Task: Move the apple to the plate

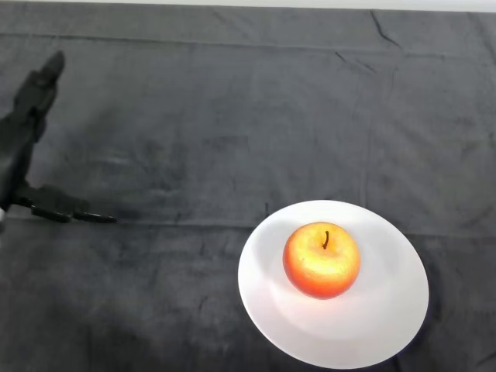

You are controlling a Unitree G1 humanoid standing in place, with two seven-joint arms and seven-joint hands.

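A red and yellow apple (322, 260) stands upright, stem up, in the middle of a white plate (387, 325) at the lower right of the table. My left hand (19, 147) is at the far left edge of the view, well away from the plate and the apple. Its fingers are straight and point away from me, the thumb sticks out to the right, and it holds nothing.
A dark cloth (232, 116) with a few creases covers the whole table. A pale strip runs along the far edge at the top.
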